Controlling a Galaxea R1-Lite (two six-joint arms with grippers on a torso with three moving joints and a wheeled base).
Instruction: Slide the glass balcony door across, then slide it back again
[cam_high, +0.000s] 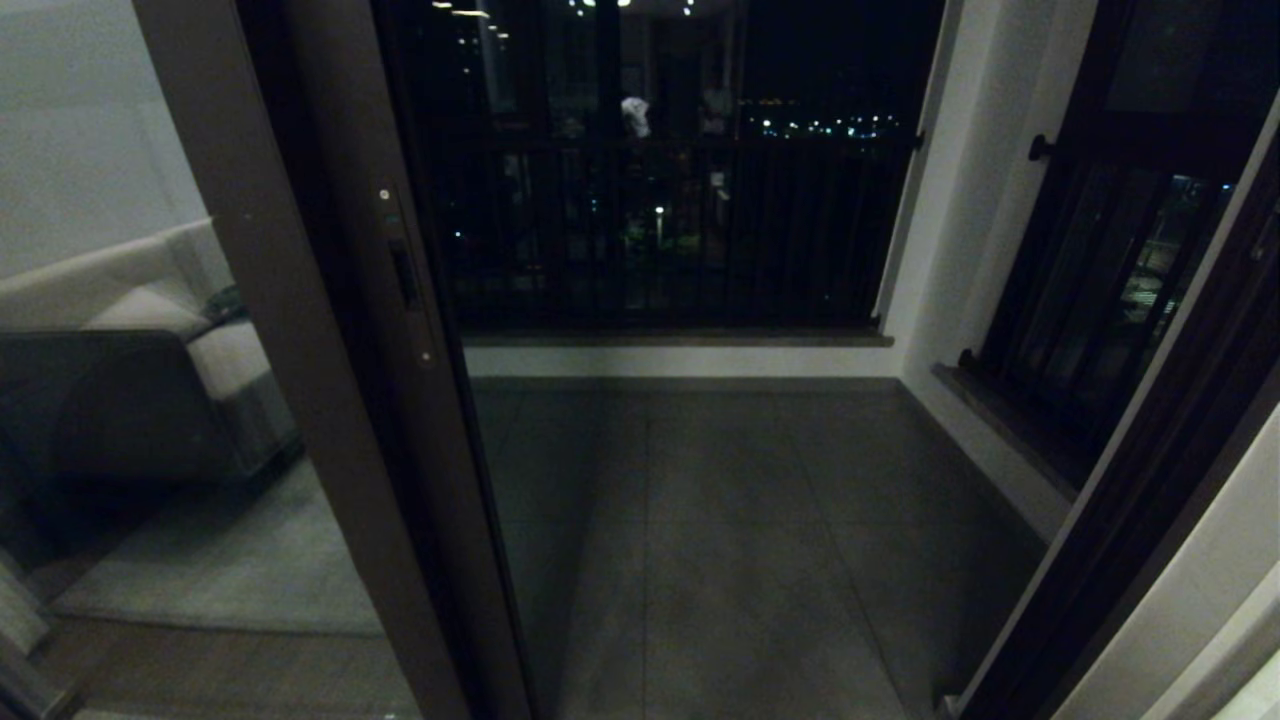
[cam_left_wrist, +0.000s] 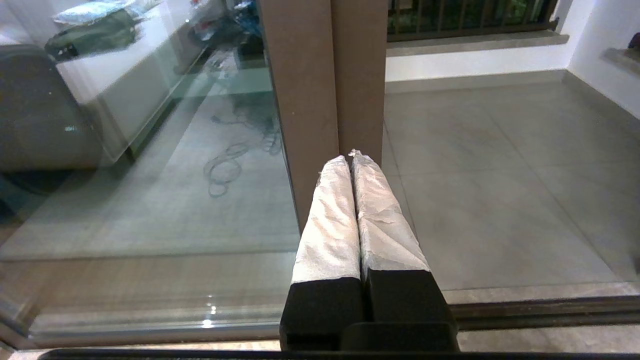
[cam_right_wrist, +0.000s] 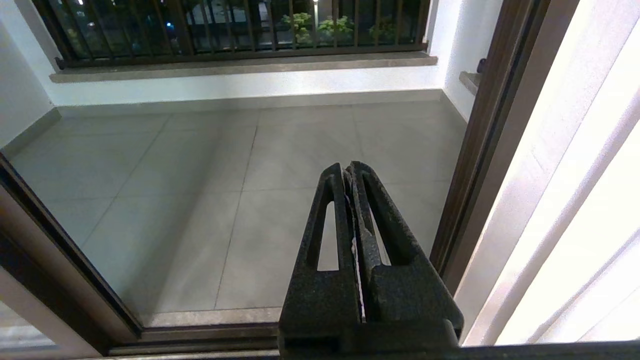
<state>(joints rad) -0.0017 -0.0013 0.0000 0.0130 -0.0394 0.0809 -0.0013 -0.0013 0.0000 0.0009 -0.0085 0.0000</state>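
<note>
While the glass balcony door (cam_high: 330, 330) stands at the left of the opening, its slot handle (cam_high: 405, 275) facing the tiled balcony floor (cam_high: 720, 520), the left gripper (cam_left_wrist: 352, 156) hangs closed and empty near its upright, the right gripper (cam_right_wrist: 347, 167) likewise closed and empty.

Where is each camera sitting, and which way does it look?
Head view: high on the robot, facing the balcony floor past the glass balcony door; no arms show.
Left wrist view: behind the shut left gripper, facing the door's brown upright.
Right wrist view: behind the shut right gripper, facing the open doorway.
All share the floor and barred window.
</note>
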